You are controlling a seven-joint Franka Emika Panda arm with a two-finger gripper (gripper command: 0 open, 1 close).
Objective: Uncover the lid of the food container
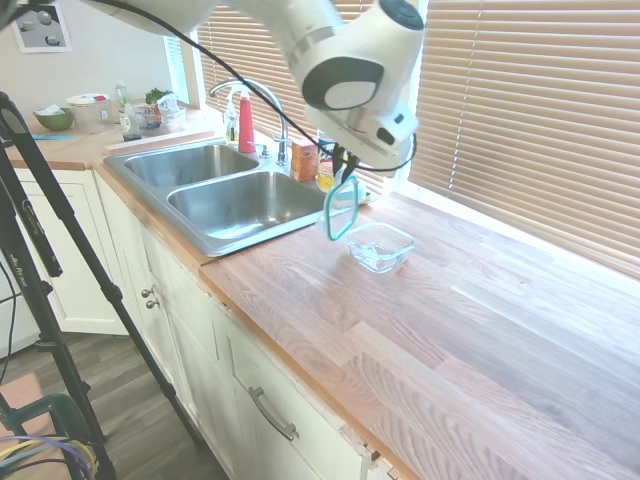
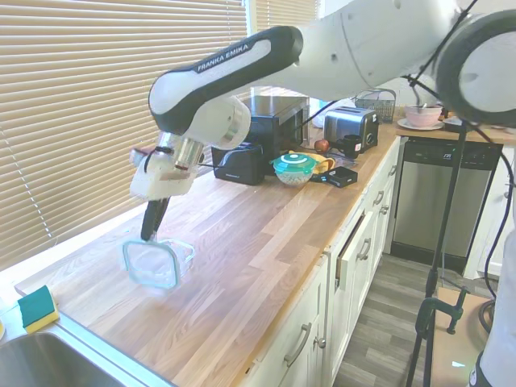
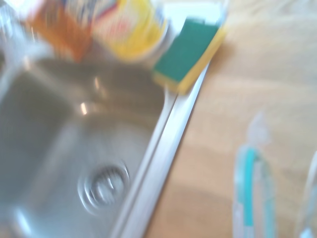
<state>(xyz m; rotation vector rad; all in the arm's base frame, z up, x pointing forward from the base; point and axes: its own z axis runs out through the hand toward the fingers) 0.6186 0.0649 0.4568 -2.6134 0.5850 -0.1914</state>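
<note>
The lid (image 1: 341, 208), clear plastic with a teal rim, hangs on edge in the air, and my gripper (image 1: 346, 174) is shut on its top rim. It is off the food container (image 1: 381, 246), a small clear glass dish that stands open on the wooden counter just right of the lid. In the second exterior view the gripper (image 2: 150, 234) holds the lid (image 2: 149, 264) tilted in front of the food container (image 2: 181, 249). The wrist view is blurred, with the lid's teal edge (image 3: 251, 191) at its lower right.
A double steel sink (image 1: 240, 200) lies left of the dish. A yellow-green sponge (image 2: 36, 309) and a yellow Lysol tub (image 3: 131, 25) sit at the sink's edge by the window. A bowl (image 2: 295, 168), a toaster (image 2: 350, 129) and black appliances stand further along the counter (image 2: 266, 234).
</note>
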